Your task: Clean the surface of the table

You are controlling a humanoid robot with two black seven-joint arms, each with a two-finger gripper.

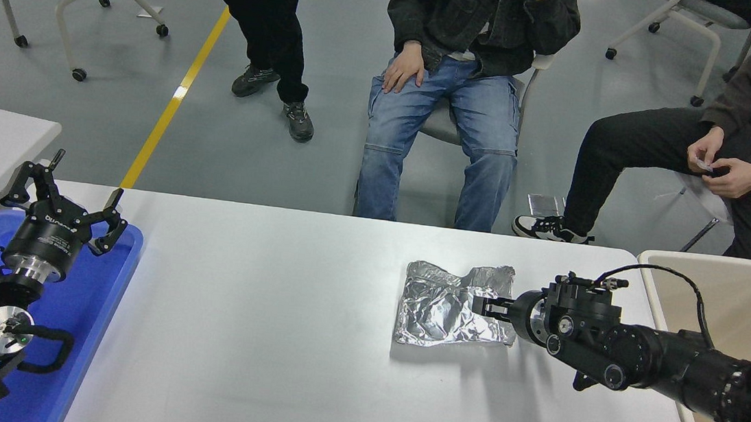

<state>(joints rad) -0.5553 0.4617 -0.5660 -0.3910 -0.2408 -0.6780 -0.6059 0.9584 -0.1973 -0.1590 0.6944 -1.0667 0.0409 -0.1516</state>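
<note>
— Foil bag [452, 307] where?
— Right of centre on the white counter [253, 337].
— Right gripper [485, 307]?
— Clenched on the bag's right edge. Left gripper [66, 198] splayed, parked over the blue tray [87, 307].

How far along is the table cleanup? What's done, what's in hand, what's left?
Done: apart from the crumpled foil, the table surface looks bare. In hand: the right gripper is at the foil's right edge; whether it grips is unclear. The left gripper sits open over the blue tray. Left: lift the foil, probably into the beige bin.
</note>
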